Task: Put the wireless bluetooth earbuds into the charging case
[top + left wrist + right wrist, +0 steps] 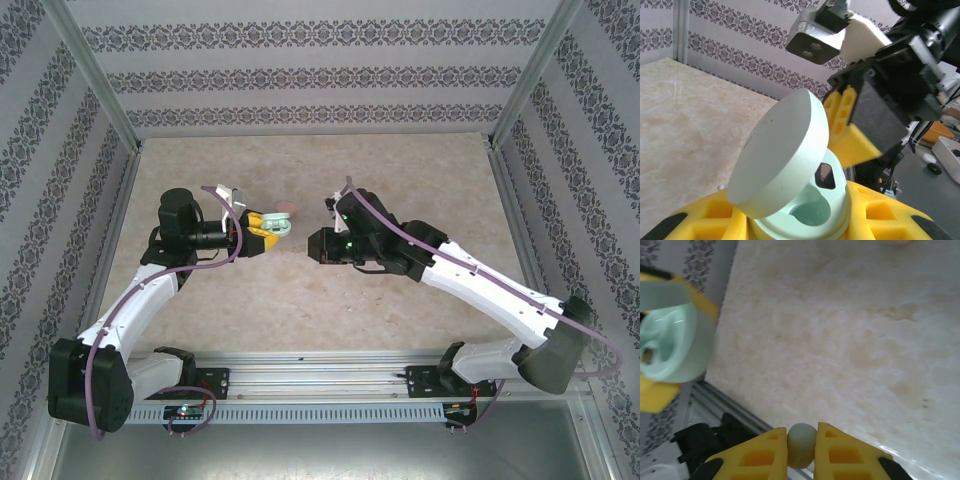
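Note:
My left gripper (798,218) is shut on a pale green charging case (816,207), held off the table. Its lid (777,152) is hinged open and tilts over the wells. One well looks dark and the other is a smooth hollow. Seen from above, the left gripper (266,231) holds the case (281,228) left of centre. My right gripper (801,441) is shut on a pale green earbud (801,445), a small rounded bud pinched between the yellow fingers (765,455). The right gripper (314,245) is just right of the case, a small gap apart.
A pink case (285,208) lies on the beige tabletop (330,300) just behind the left gripper. Patterned walls close in the back and both sides. The metal rail (320,365) runs along the near edge.

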